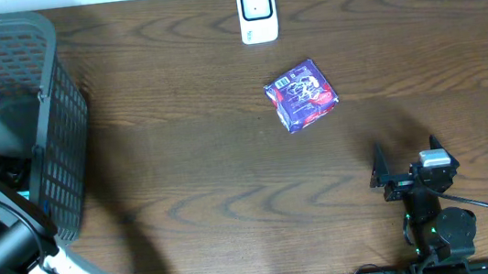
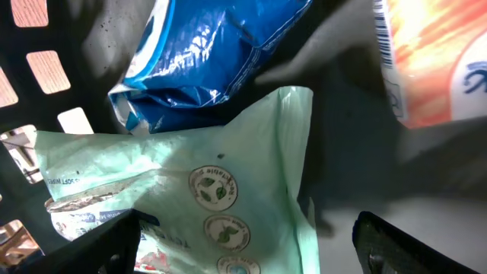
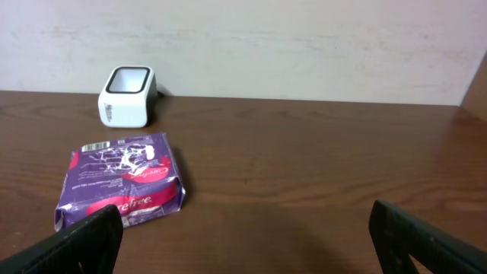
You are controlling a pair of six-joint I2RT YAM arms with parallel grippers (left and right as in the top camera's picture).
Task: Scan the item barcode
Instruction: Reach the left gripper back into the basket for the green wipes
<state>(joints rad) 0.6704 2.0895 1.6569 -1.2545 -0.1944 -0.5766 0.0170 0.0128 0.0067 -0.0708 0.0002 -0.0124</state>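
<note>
- Black right fingers point(image 3: 76, 243) are spread wide, nothing held.
- Purple packet point(image 1: 302, 94) is laid flat on table point(image 1: 182, 162), barcode up, white scanner point(image 1: 257, 11) beyond it.
- Over green pouch point(image 2: 228, 190) in basket point(image 1: 50, 131), left fingers point(image 2: 99, 243) are held wide.

Purple packet point(image 1: 302, 95) flat, barcode up, near white scanner point(image 1: 257, 12), apparently upright

Surface point(image 1: 182, 162): dark brown, wood grain.
Ahead-left of the black right claw point(image 3: 247, 240): purple packet point(image 1: 302, 95), white scribble print, pink-red band, white barcode label.
Beyond it: scanner point(image 1: 257, 12), white, dark window.
Basket point(image 1: 54, 131): dark grey lattice.
Under the black left claw point(image 2: 251, 247): pale green bag point(image 2: 213, 190), round green seals.
Beyond it: glossy blue bag point(image 2: 205, 53).
Ahead-right: orange-and-white pack point(image 2: 434, 53).
</note>
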